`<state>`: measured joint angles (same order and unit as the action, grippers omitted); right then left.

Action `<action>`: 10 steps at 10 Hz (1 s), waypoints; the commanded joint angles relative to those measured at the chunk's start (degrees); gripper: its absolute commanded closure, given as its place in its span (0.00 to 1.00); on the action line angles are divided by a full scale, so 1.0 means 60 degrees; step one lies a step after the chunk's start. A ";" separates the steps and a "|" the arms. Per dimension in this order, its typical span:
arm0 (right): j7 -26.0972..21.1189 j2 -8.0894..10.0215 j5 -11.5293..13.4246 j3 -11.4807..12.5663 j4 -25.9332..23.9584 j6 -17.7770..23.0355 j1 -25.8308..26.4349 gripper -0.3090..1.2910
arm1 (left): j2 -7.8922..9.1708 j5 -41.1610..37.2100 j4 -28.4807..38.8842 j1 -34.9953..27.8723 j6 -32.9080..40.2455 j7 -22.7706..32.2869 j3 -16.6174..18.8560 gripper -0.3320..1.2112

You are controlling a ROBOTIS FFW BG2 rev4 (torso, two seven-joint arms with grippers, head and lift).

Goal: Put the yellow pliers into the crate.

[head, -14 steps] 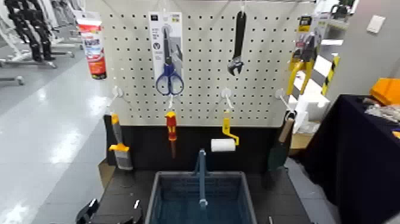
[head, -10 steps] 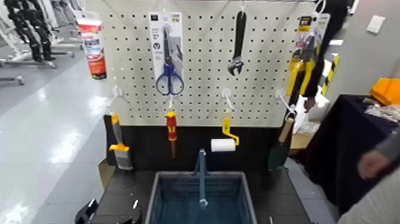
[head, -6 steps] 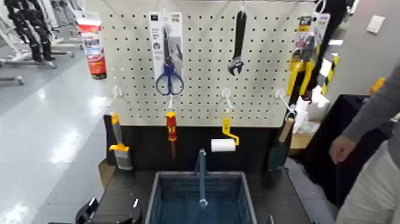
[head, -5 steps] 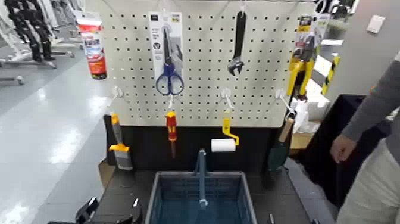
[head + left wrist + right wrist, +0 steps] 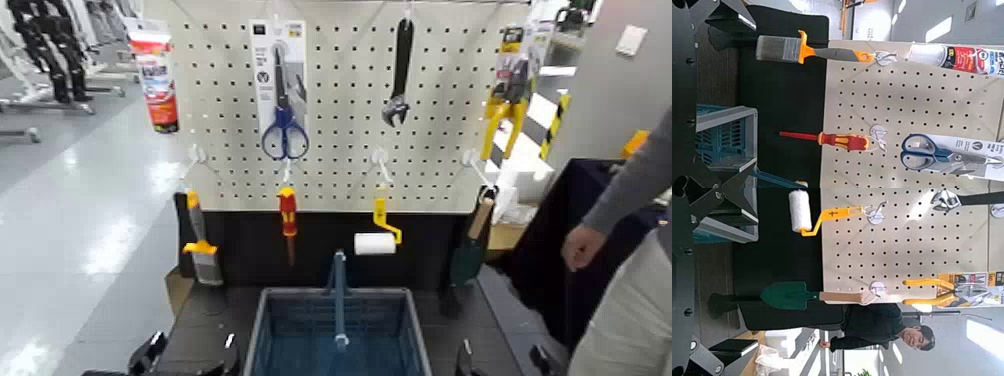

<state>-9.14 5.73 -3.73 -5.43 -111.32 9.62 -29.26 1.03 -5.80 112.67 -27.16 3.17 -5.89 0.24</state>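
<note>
Head view: nothing is done yet. The yellow pliers (image 5: 507, 95) hang on their card at the pegboard's (image 5: 340, 180) upper right corner, and the crate (image 5: 337, 335) below holds nothing visible. The left tool (image 5: 188, 355) and right tool (image 5: 500, 360) sit low beside it, seemingly released and touching nothing. Right wrist view: the pliers (image 5: 942, 291) hang untouched.

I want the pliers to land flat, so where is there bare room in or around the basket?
The crate looks empty on both sides of its upright handle, the best free patches. Dark table strips flank it, bordered below by the left hand and right hand. The pegboard is crowded; the yellow pliers hang at its right edge.
</note>
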 commanded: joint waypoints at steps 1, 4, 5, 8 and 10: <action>0.0981 -0.0002 -0.0374 0.0670 -0.0109 -0.0578 0.0556 0.32 | 0.0019 -0.0015 0.0000 0.0029 -0.0044 -0.0029 -0.0010 0.29; 0.1890 -0.0002 -0.0491 0.1344 -0.0256 -0.1047 0.1156 0.32 | 0.0019 -0.0029 0.0000 0.0043 -0.0044 -0.0059 -0.0010 0.29; 0.2241 -0.0002 -0.0491 0.1593 -0.0314 -0.1208 0.1391 0.32 | 0.0019 -0.0044 0.0000 0.0043 -0.0073 -0.0088 -0.0010 0.29; 0.3516 0.0012 -0.0520 0.2604 -0.0490 -0.1970 0.2343 0.32 | 0.0019 -0.0058 -0.0058 0.0175 -0.0103 -0.0190 -0.0039 0.29; 0.4482 0.0086 -0.0579 0.3219 -0.0534 -0.2556 0.3104 0.32 | 0.0004 -0.0073 -0.0058 0.0249 -0.0088 -0.0220 -0.0069 0.29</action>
<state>17.71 6.06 -7.17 12.90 -114.44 -4.59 -12.11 1.06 -6.22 112.32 -25.78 2.62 -7.21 -0.15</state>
